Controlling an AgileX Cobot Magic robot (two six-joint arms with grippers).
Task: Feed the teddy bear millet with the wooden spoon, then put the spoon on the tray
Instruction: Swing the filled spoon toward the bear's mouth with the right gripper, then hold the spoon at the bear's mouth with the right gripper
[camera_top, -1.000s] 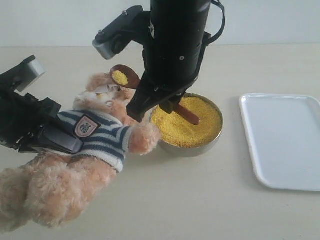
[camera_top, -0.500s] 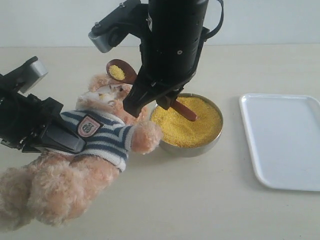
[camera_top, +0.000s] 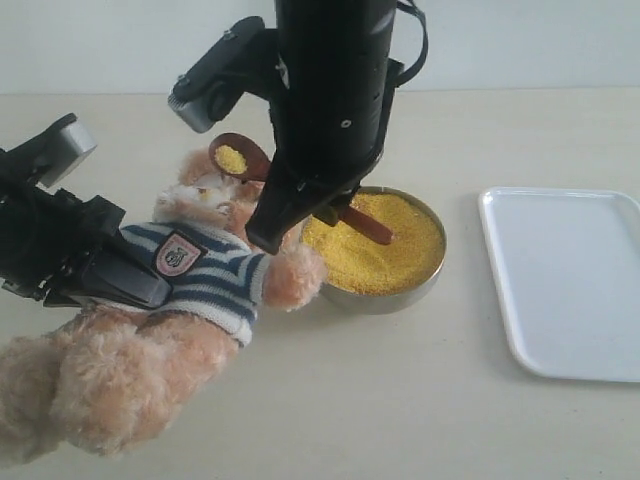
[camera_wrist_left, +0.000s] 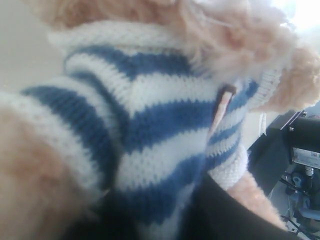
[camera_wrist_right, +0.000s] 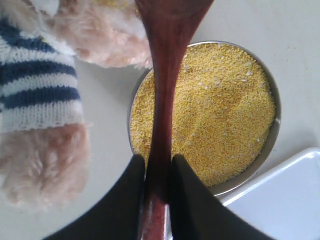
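Note:
The teddy bear is held tilted over the table, striped shirt up, head towards the metal bowl. My left gripper is shut on its torso; the shirt fills the left wrist view, with a dark finger against it. My right gripper is shut on the handle of the wooden spoon. The spoon's bowl carries a little millet and hovers just above the bear's face. Millet fills the metal bowl. The white tray lies at the right.
The bear's paw is clear of the metal bowl's rim. In the right wrist view the tray's corner sits close beside the bowl. Bare table stretches along the front and between bowl and tray.
My right arm has shifted left, carrying the spoon's loaded bowl closer to the bear's face. The left gripper has kept its hold on the bear.

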